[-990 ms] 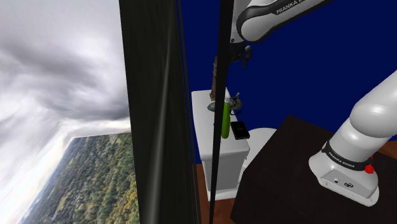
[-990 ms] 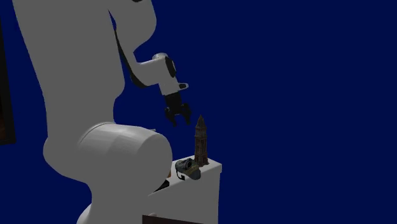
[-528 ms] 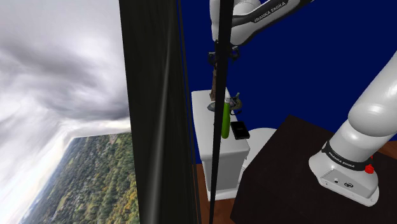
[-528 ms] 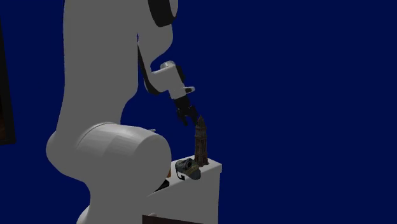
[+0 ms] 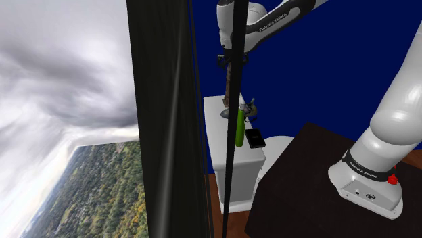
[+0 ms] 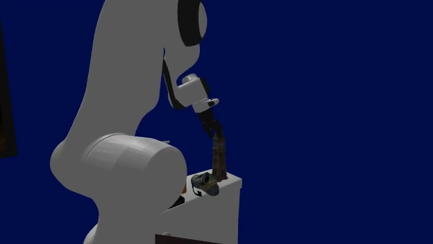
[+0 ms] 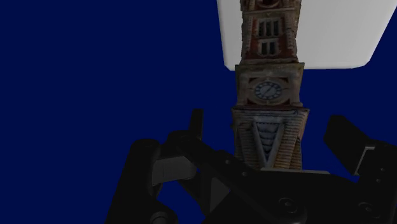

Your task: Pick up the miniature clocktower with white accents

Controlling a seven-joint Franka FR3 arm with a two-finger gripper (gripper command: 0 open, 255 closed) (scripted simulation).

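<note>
Black hand (image 7: 270, 127) straddles the clocktower (image 7: 268, 89), hiding its spire tip

Light flat and dim: blue wall (image 6: 333, 104) evenly toned without glare, arm (image 6: 118, 90) shaded grey in second exterior view, white cabinet top (image 7: 331, 32) and cloudy sky (image 5: 61, 61) brightest, clocktower (image 7: 267, 89) evenly lit, no highlights.

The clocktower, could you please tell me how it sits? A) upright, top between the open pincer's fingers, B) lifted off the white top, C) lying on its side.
A: the clocktower stands upright on the white top, its tip between the pincer's spread fingers.
</note>
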